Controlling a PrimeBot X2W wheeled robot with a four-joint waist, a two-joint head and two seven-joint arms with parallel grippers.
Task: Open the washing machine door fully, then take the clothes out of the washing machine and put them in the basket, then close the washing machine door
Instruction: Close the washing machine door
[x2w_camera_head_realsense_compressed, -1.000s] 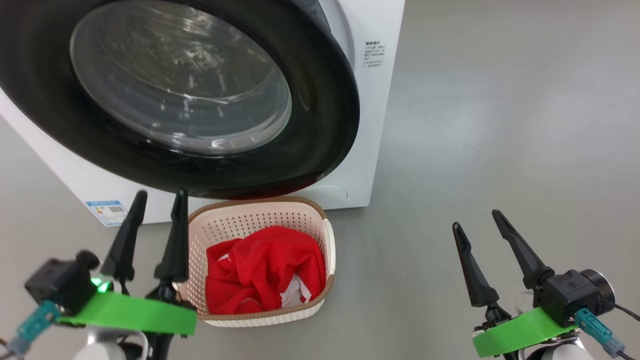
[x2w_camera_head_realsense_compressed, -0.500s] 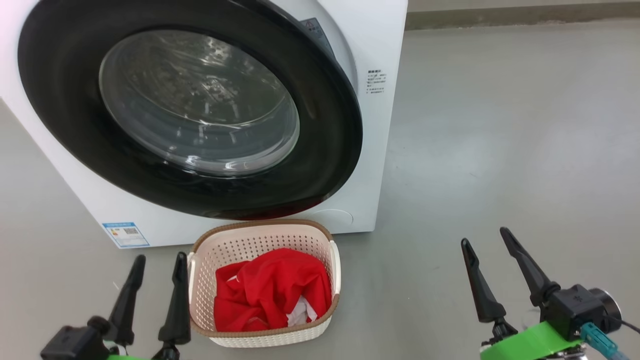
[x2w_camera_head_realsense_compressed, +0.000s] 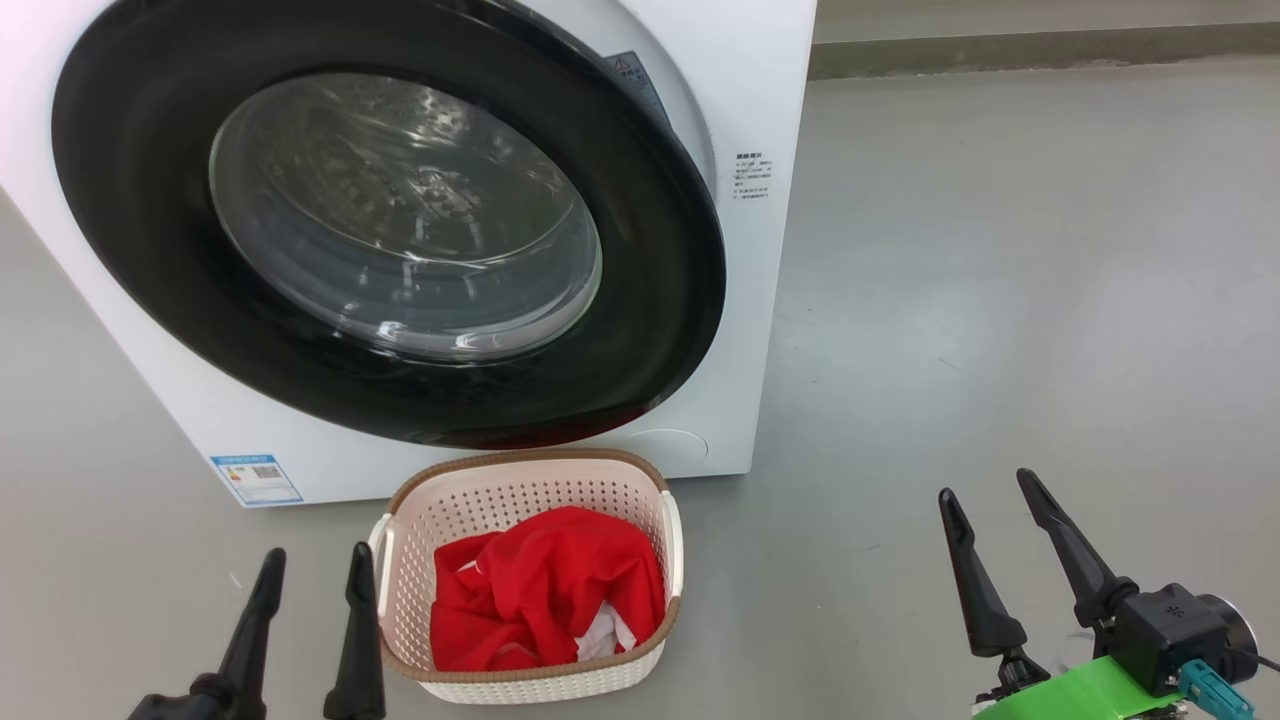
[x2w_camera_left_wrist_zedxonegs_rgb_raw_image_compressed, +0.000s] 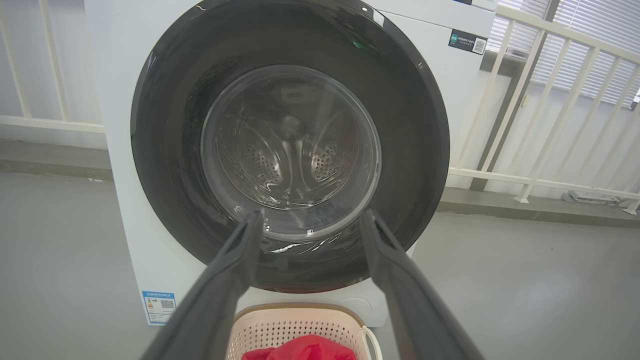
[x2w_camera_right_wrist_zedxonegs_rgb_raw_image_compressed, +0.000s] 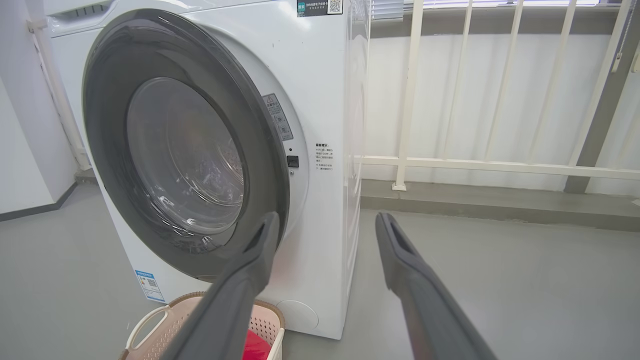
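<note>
I have the clothes (x2w_camera_head_realsense_compressed: 545, 590) in the basket (x2w_camera_head_realsense_compressed: 520, 500), a crumpled heap of soft bright red fabric with a scrap of white showing at its lower right. The basket is a cream plastic tub with rounded corners. Its walls are pierced with rows of small holes, it has a brown woven-look rim, and there is a white loop handle on each side. It stands on the smooth grey floor (x2w_camera_head_realsense_compressed: 1000, 250), just in front of the washing machine (x2w_camera_head_realsense_compressed: 760, 90) and under the lower edge of the washing machine door (x2w_camera_head_realsense_compressed: 405, 215). That door is a big round disc with a wide glossy black rim around a bulging bowl of clear glass. In the left wrist view I can see the perforated steel drum (x2w_camera_left_wrist_zedxonegs_rgb_raw_image_compressed: 290, 160) through the glass. The door stands ajar, its right edge out from the white boxy front, and it is not latched. A small blue label (x2w_camera_head_realsense_compressed: 256, 480) with a QR code sits at the machine's lower left. A few lines of tiny print (x2w_camera_head_realsense_compressed: 750, 170) beside the door are too small for me to read, and a dark sticker (x2w_camera_left_wrist_zedxonegs_rgb_raw_image_compressed: 467, 42) with a QR code is near the top. The left pincer (x2w_camera_head_realsense_compressed: 317, 552) is released, its tapered dark fingers apart and empty, just beside the basket's left handle. The right pincer (x2w_camera_head_realsense_compressed: 985, 485) is released too, empty, well off to the right over bare floor. A white railing (x2w_camera_right_wrist_zedxonegs_rgb_raw_image_compressed: 500, 165) runs behind the machine.
</note>
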